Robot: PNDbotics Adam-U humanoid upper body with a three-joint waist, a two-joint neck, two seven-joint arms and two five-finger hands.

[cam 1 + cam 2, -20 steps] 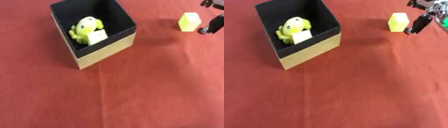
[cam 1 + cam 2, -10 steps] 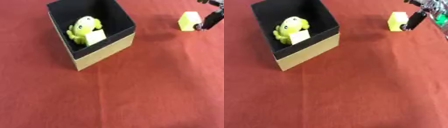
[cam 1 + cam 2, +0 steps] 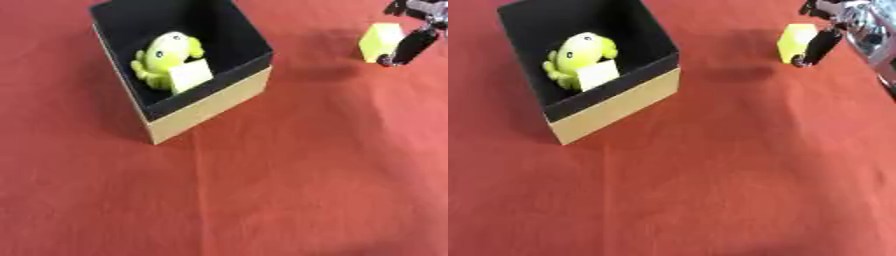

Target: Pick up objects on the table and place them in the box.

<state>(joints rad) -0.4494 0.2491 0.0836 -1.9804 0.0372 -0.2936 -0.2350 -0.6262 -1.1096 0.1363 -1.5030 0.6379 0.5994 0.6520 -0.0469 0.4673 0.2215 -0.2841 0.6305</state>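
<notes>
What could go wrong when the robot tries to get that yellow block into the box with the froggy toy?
1. The robot hand seems to touch the yellow block with just one dark finger on its side, so the block might tip or slide away instead of being picked up.
2. The box already holds a green toy and a pale block, so a dropped block might bounce off them.
3. The block sits far from the box, so it could slip out along the way.

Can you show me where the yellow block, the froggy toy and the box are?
yellow block (image 3: 795, 42), right eye view, on its front face.
green toy (image 3: 581, 50), right eye view, on its rounded head, inside the box.
box (image 3: 619, 107), right eye view, on its tan outer wall.
</notes>
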